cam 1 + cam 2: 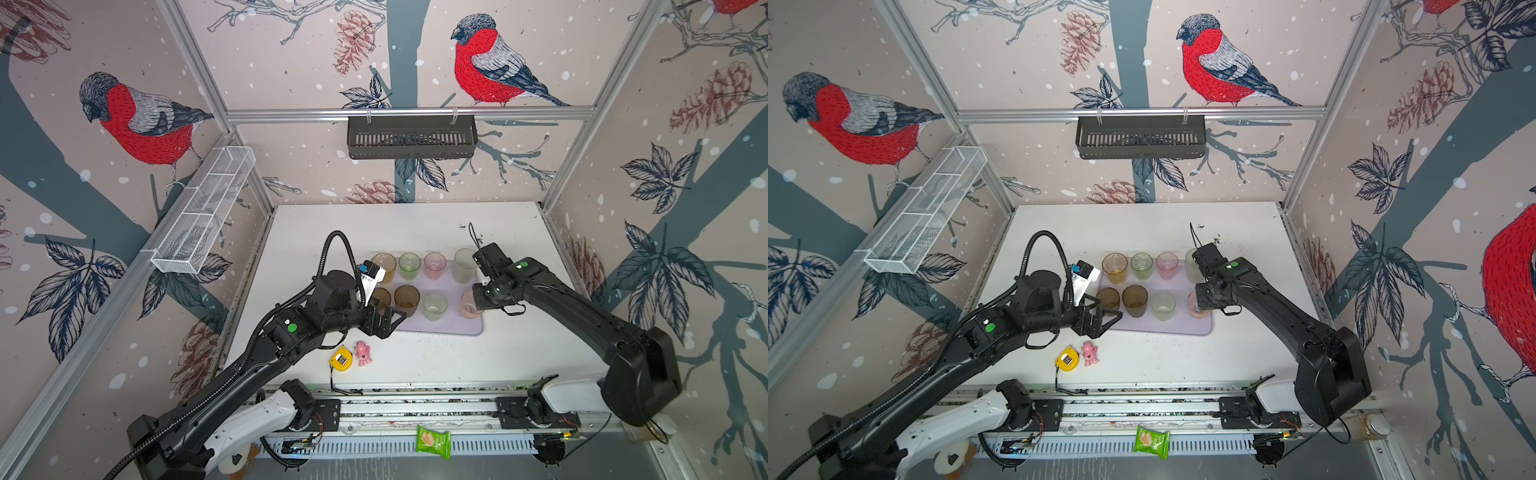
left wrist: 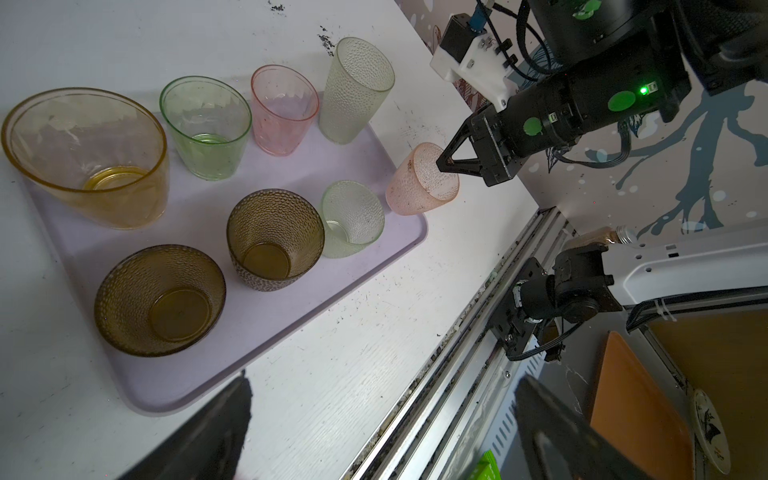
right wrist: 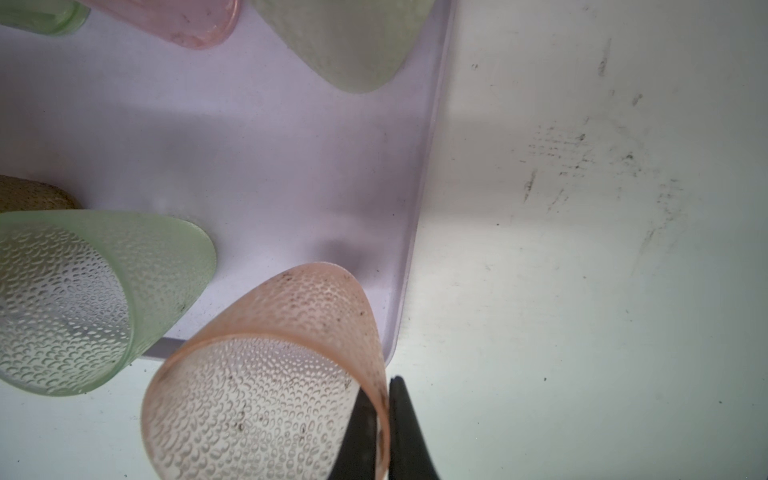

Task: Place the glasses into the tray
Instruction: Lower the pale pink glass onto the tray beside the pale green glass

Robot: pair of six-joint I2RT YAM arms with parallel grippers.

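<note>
The lavender tray (image 1: 436, 327) (image 1: 1167, 328) lies mid-table. Seven glasses stand in it in two rows: amber (image 2: 91, 158), green (image 2: 208, 124), pink (image 2: 282, 108) and tall frosted (image 2: 357, 87) behind, two brown (image 2: 160, 299) (image 2: 274, 239) and a pale green one (image 2: 353, 216) in front. My right gripper (image 1: 478, 298) (image 2: 440, 162) (image 3: 382, 399) is shut on the rim of a dimpled pink glass (image 1: 468, 306) (image 2: 415, 191) (image 3: 266, 374). That glass is tilted over the tray's near right corner. My left gripper (image 1: 395, 324) (image 2: 386, 432) stands open and holds nothing by the tray's near left corner.
A yellow tape measure (image 1: 340, 359) and a pink toy figure (image 1: 363, 353) lie in front of the tray. A green snack packet (image 1: 433, 442) rests on the front rail. A black basket (image 1: 411, 137) hangs on the back wall and a white wire basket (image 1: 203, 212) on the left wall.
</note>
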